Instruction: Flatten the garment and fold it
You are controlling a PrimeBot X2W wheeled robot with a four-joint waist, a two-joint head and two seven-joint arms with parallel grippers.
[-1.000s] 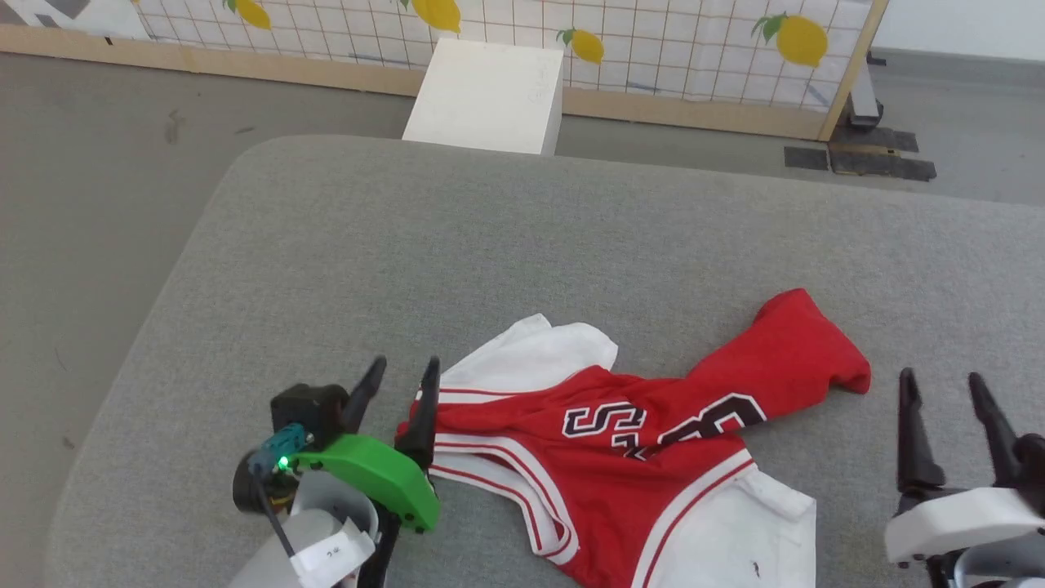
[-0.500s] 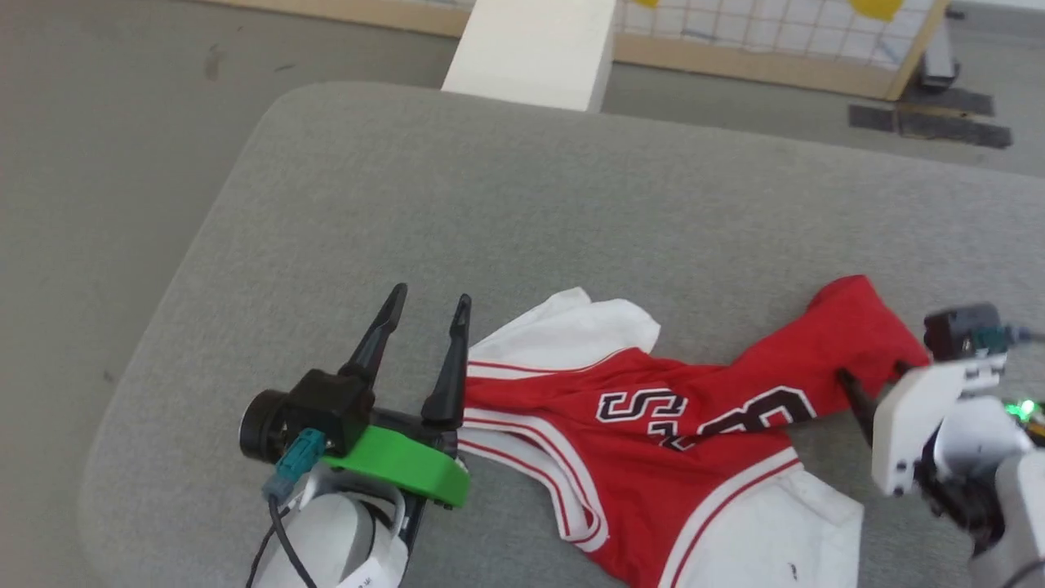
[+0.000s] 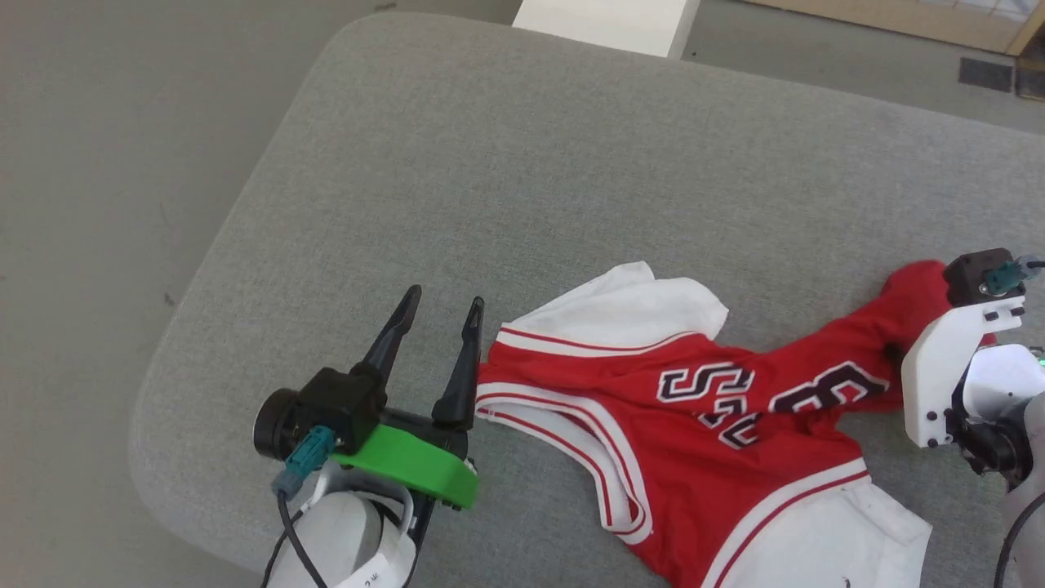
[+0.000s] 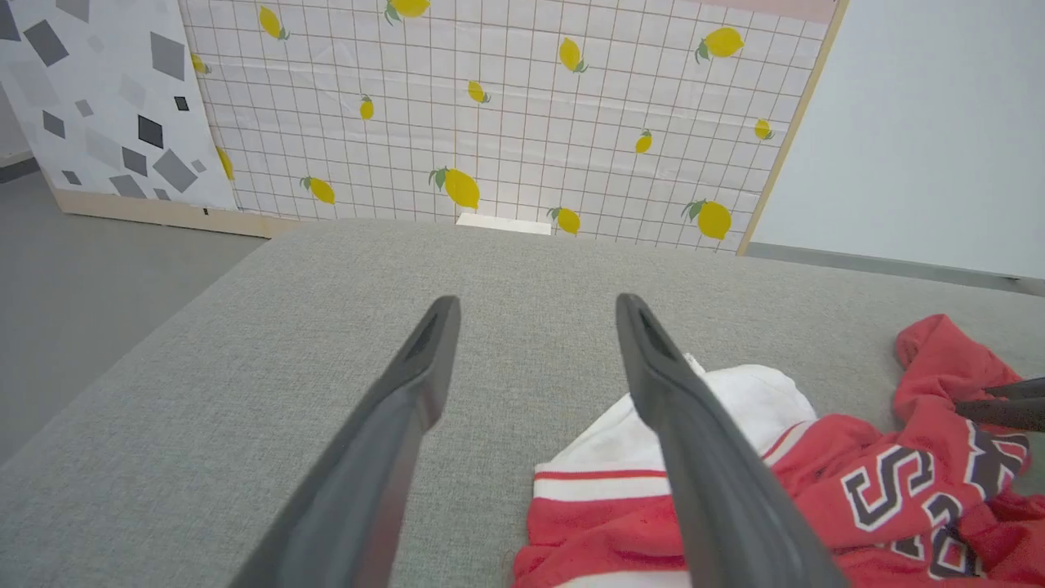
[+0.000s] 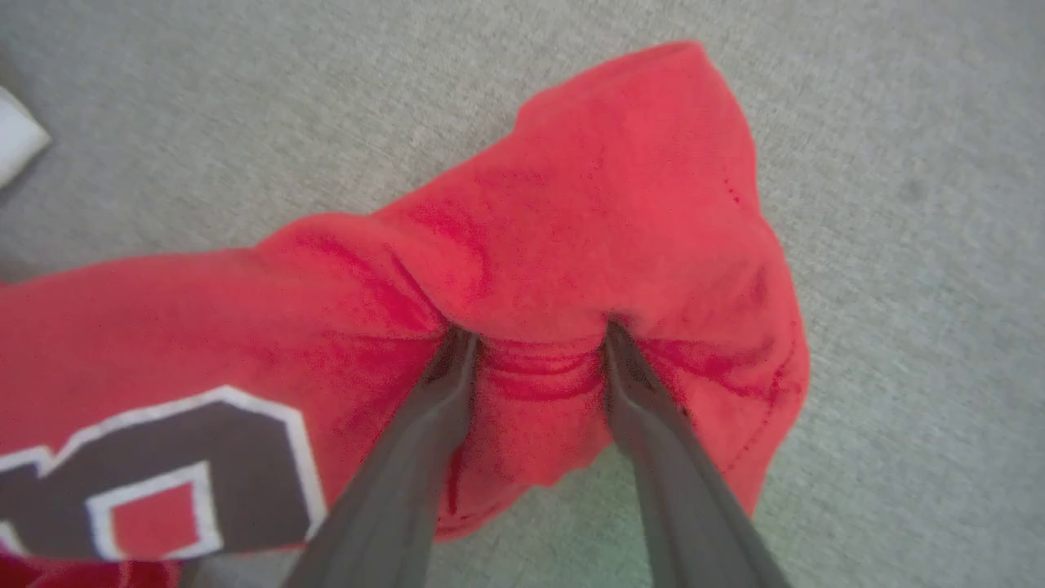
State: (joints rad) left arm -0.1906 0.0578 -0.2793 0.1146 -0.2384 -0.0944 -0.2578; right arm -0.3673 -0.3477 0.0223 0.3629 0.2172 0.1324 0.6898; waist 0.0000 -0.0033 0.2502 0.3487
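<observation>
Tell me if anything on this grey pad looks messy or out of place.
The garment lies crumpled, not flat: its red body is twisted into a bunched strip toward the right gripper, which presses into the cloth.

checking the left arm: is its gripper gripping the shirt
No, the left gripper is open with only grey cushion between its fingers, beside the garment.

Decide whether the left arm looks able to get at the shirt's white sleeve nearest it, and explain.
Probably yes. The open jaws of the left arm sit right beside the near white sleeve of the shirt, with only bare grey cushion between and nothing blocking.
</observation>
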